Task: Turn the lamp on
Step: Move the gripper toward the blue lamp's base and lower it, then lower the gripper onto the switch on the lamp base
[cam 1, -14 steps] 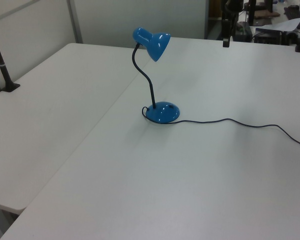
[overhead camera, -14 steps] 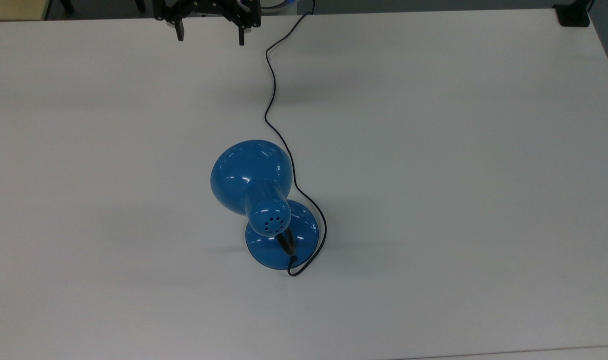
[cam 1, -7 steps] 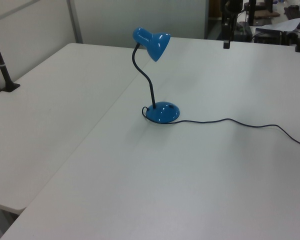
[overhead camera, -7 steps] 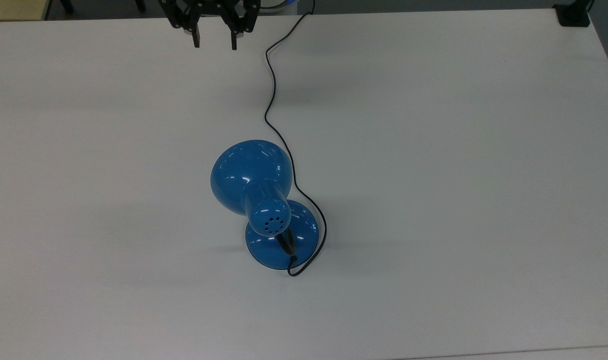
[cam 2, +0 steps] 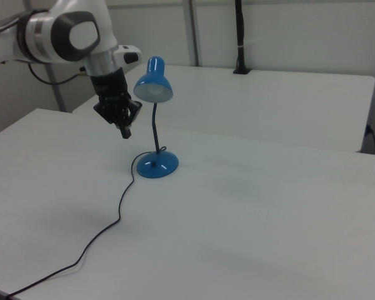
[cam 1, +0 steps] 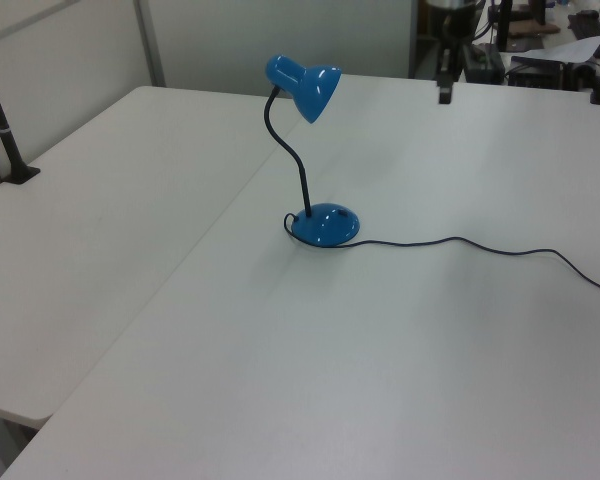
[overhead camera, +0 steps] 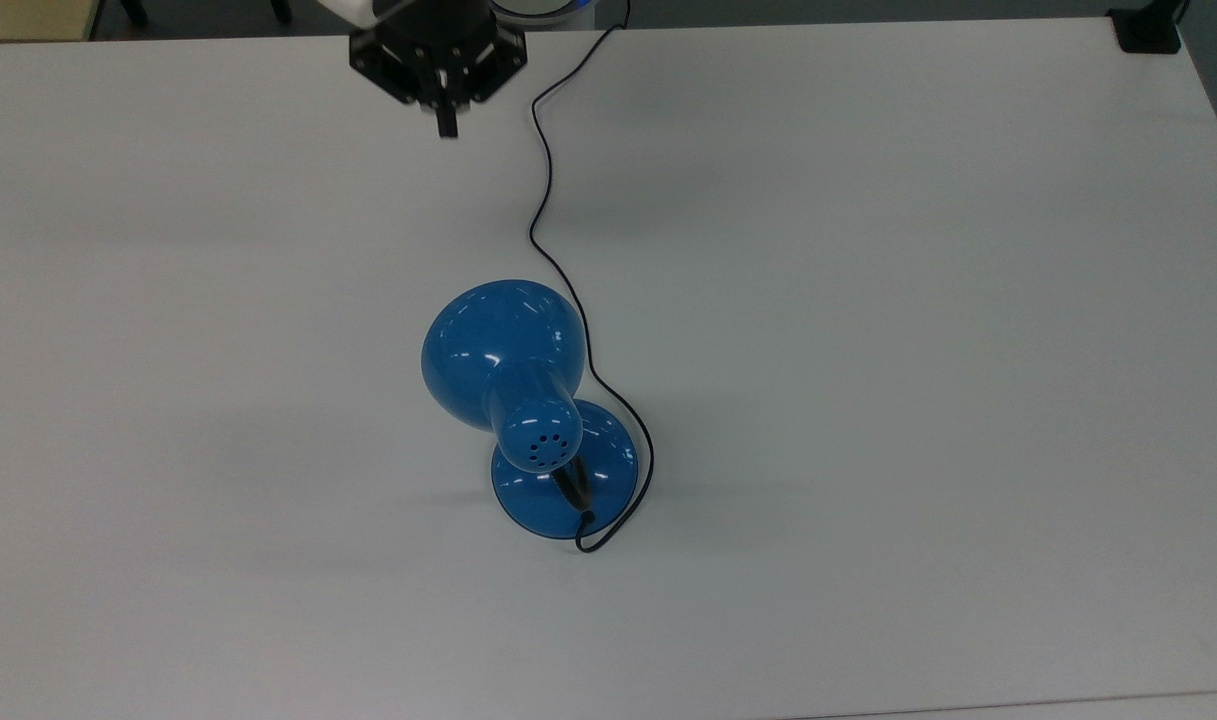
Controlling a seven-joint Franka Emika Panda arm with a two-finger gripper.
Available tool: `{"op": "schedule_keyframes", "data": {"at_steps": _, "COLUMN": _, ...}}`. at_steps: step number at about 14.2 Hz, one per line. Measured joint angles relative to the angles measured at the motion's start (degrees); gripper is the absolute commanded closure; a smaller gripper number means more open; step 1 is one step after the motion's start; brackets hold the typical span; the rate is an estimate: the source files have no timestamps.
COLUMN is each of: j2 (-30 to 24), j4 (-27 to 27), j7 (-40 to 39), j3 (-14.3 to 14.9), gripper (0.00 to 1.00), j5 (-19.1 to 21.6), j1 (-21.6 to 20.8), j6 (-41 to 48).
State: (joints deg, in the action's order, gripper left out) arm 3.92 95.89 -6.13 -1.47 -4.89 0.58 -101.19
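One blue desk lamp (overhead camera: 513, 400) is seen upright near the middle of a white table (overhead camera: 918, 350); its round base (cam 1: 325, 225) rests flat on the table, and a black gooseneck (cam 1: 288, 160) curves up to the dome shade (cam 2: 153, 82). Vent holes are visible on the shade's narrow end in the top view. One thin black cord (overhead camera: 543, 200) is traced from the base, looping round it, then running up to the table's far edge in the top view.

One gripper (overhead camera: 447, 122) is held above the table near that far edge, well apart from the lamp and just to the top view's left of the cord. Its fingers are seen pressed together into a single tip, with nothing held. In the right view the gripper (cam 2: 125, 130) hangs on the right view's left of the shade, near it in the picture, tip pointing down.

A second white table (cam 1: 100, 200) is butted against the first. A black post (cam 2: 239, 37) is clamped at its far edge. Pale partition walls stand behind.
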Motion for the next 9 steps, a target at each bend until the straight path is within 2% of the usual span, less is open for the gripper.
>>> {"op": "schedule_keyframes", "data": {"at_steps": 5, "j2": 7.52, "j4": 1.39, "j7": -1.33, "j3": -0.5, "gripper": 1.0, "j5": 0.0, "j1": -2.49, "j6": -13.2}}
{"op": "schedule_keyframes", "data": {"at_steps": 9, "j2": 10.21, "j4": 6.93, "j7": -2.85, "j3": -1.05, "gripper": 1.0, "j5": 0.0, "j1": -2.64, "j6": -28.26}}
